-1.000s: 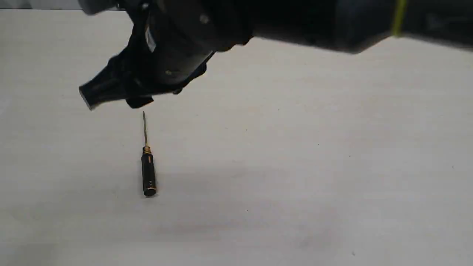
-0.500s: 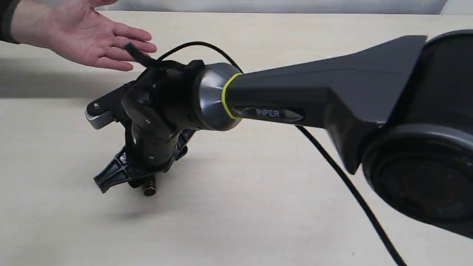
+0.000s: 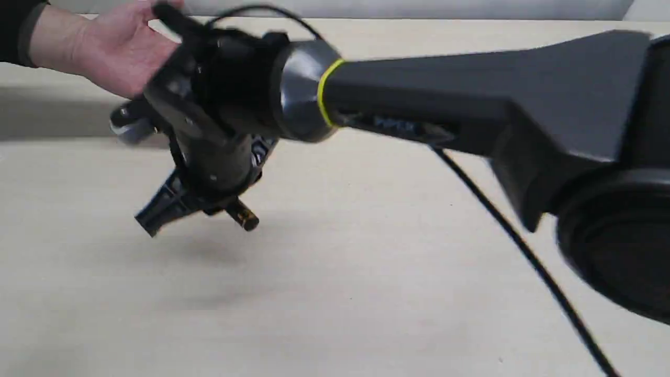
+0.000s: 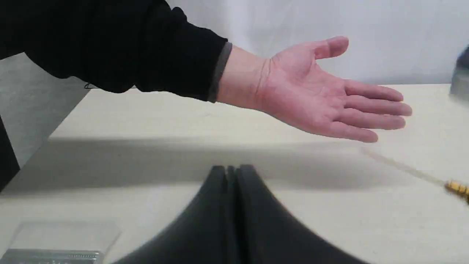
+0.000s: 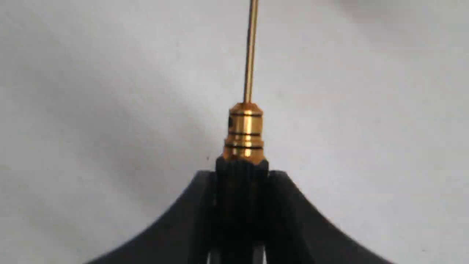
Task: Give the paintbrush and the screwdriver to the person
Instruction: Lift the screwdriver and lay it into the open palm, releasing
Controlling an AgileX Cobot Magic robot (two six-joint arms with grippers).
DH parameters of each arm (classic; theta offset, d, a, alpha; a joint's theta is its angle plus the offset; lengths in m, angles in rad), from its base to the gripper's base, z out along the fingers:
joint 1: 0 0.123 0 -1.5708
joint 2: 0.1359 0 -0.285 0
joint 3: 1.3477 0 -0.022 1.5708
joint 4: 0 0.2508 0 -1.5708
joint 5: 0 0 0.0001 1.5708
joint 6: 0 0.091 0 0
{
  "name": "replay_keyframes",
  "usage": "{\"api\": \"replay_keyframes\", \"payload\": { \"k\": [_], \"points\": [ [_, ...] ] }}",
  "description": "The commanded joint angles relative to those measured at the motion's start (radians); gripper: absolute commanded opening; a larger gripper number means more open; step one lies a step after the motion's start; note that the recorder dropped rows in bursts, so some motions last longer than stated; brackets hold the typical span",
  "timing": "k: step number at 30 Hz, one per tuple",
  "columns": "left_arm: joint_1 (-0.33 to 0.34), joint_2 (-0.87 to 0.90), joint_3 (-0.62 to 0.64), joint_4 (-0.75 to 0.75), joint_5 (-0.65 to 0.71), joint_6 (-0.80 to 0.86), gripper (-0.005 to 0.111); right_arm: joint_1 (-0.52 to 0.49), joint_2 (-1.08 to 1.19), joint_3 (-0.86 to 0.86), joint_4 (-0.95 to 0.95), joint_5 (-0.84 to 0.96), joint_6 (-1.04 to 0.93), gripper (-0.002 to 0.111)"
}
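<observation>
Screwdriver point(image 5: 244, 132) handover is the step in hand. My right gripper point(image 5: 242, 173) is clamped on the black handle just behind the gold collar, with the thin shaft projecting straight out ahead of the jaws. The exterior view shows the tool tilted and clear of the counter point(image 3: 366, 293), over its left half, with a shadow beneath it. The person's hand point(image 4: 322, 99) waits palm up and open above the far left corner, apart from the tool.

Paintbrush: I cannot identify it with confidence in any view.

Next move, in my judgement: carry the tool towards the far left corner and lay it across the palm. Open the jaws only once the hand bears it. The shaft tip leads toward the fingers, so the approach should come in flat and slow rather than point first.

Other findings:
- My left gripper point(image 4: 231, 170) is held above the counter, outside the exterior view, jaws pressed together with nothing between them, short of the hand and out of the route.
- A pale flat object with a silver strip point(image 4: 55, 253) lies near the left edge; too blurred to name.
- My right arm point(image 3: 471, 99) reaches across the counter and hides the fingers in the exterior view. Its cable point(image 3: 523, 251) trails toward the near right corner.
- Nothing visible lies between tool and palm.
</observation>
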Motion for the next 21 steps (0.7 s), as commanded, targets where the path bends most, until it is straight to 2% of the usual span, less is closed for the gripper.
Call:
{"api": "replay_keyframes", "payload": {
  "k": [1, 9, 21],
  "points": [
    [-0.008, -0.002, 0.002, 0.000, -0.006, -0.002, 0.000, 0.019, -0.137, -0.091, -0.017, 0.049, -0.016, 0.005],
    [-0.008, -0.002, 0.002, 0.000, -0.006, -0.002, 0.000, 0.052, -0.220, -0.169, -0.019, -0.164, -0.016, 0.005],
    [-0.008, -0.002, 0.002, -0.003, -0.003, -0.002, 0.000, 0.048, 0.037, -0.169, -0.178, -0.351, 0.001, 0.005]
  ]
}}
